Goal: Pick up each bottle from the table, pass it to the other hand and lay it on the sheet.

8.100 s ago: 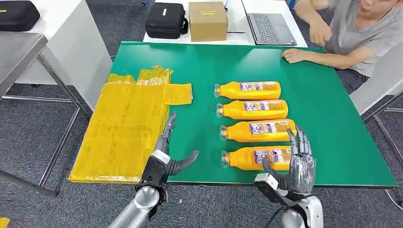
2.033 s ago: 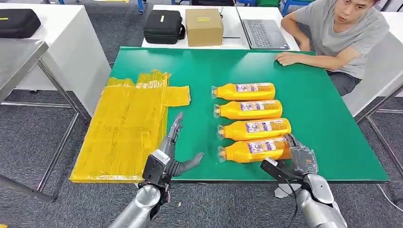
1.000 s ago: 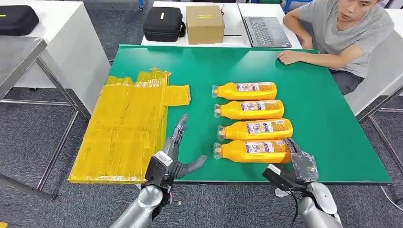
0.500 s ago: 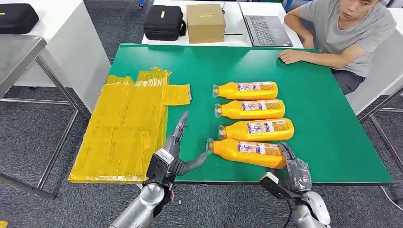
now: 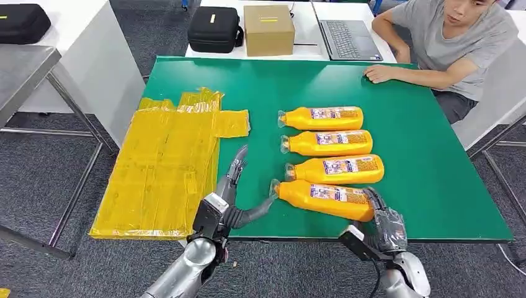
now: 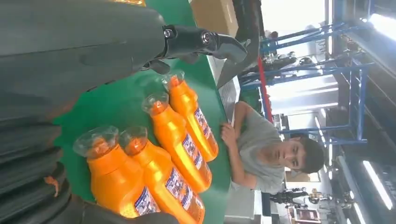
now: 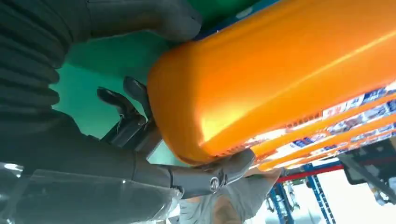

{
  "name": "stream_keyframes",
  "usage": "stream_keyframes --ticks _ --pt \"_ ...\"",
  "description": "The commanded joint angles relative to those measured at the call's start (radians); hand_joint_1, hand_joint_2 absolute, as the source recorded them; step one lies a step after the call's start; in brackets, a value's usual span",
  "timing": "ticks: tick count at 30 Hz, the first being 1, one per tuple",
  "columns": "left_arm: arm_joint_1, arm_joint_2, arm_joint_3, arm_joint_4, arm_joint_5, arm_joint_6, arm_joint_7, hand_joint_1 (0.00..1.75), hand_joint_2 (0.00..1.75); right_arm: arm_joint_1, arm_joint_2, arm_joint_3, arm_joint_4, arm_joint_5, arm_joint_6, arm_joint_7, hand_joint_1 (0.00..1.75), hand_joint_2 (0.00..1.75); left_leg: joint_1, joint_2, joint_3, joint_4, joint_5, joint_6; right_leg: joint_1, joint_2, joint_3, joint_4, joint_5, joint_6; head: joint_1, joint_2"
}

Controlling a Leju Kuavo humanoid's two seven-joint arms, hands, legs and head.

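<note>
Right hand grips the nearest bottle by its base; left hand waits, fingers spread, holding nothing. Sheet bare; all four bottles remain.

Silver arms, dark grey ribbed hands.

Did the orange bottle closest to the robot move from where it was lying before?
Yes. The nearest bottle, gripped by the right hand, has swung out of the row: its cap end moved toward the yellow sheet.
</note>
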Motion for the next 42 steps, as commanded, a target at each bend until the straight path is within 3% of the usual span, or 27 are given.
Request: stream_keyframes --ticks 1,5,6,7,8,15,31,40,42 --pt "-0.028 0.028 -0.049 0.055 0.008 0.004 -0.001 0.0 1.75 0.029 -0.01 -0.003 -0.014 0.218 -0.153 0.155 1.75 1.75 0.001 -0.001 0.004 -0.001 -0.002 -0.003 0.001 -0.003 0.004 0.0 -0.003 -0.002 0.0 0.0" --pt "-0.026 0.031 -0.05 0.054 0.008 0.002 -0.004 0.0 1.75 0.035 -0.013 -0.012 -0.031 0.282 -0.153 0.195 1.75 1.75 0.001 -0.002 0.004 -0.001 -0.002 -0.003 0.001 -0.003 0.004 0.0 -0.003 -0.002 0.0 0.0" --pt "-0.025 0.032 -0.05 0.051 0.006 0.003 -0.005 0.0 1.75 0.046 -0.003 -0.043 -0.067 0.349 -0.153 0.234 0.75 1.75 0.001 -0.002 0.003 -0.001 -0.001 -0.002 0.001 -0.003 0.004 0.0 -0.002 -0.001 0.0 0.0" --pt "-0.023 0.032 -0.049 0.049 0.005 0.003 -0.004 0.0 1.75 0.052 0.007 -0.072 -0.094 0.382 -0.153 0.239 0.12 1.75 0.001 -0.002 0.004 -0.001 -0.002 -0.003 0.001 -0.003 0.004 0.0 -0.003 -0.001 0.0 0.0" --pt "-0.021 0.032 -0.05 0.043 0.001 0.005 -0.001 0.0 1.75 0.063 0.027 -0.12 -0.152 0.441 -0.153 0.261 0.0 1.75 0.0 -0.002 0.002 0.0 -0.001 -0.002 0.0 -0.003 0.003 0.0 -0.002 -0.001 0.0 0.0" --pt "-0.019 0.039 -0.045 0.042 0.0 0.014 -0.005 0.0 1.75 0.06 0.032 -0.159 -0.201 0.547 -0.153 0.269 0.0 1.75 0.0 -0.002 0.003 -0.001 -0.001 -0.003 0.0 -0.004 0.003 0.0 -0.002 -0.001 0.0 0.0" --pt "-0.015 0.038 -0.042 0.037 -0.002 0.012 -0.006 0.0 1.75 0.054 0.024 -0.152 -0.228 0.581 -0.153 0.305 0.0 1.75 0.0 -0.001 0.001 -0.001 -0.001 -0.002 0.0 -0.003 0.002 0.0 -0.002 -0.001 0.0 0.0" --pt "-0.008 0.044 -0.033 0.032 -0.006 0.023 -0.014 0.0 1.75 0.032 0.048 -0.131 -0.219 0.542 -0.153 0.27 0.0 1.75 0.0 0.0 0.001 -0.001 -0.001 -0.002 0.0 -0.002 0.002 0.0 -0.002 -0.001 0.0 0.0" --pt "-0.007 0.043 -0.031 0.029 -0.006 0.024 -0.015 0.0 1.75 0.023 0.079 -0.141 -0.199 0.443 -0.153 0.195 0.0 1.75 0.001 0.001 0.002 0.0 -0.002 -0.003 0.001 -0.001 0.003 0.001 -0.003 -0.002 0.0 0.0"
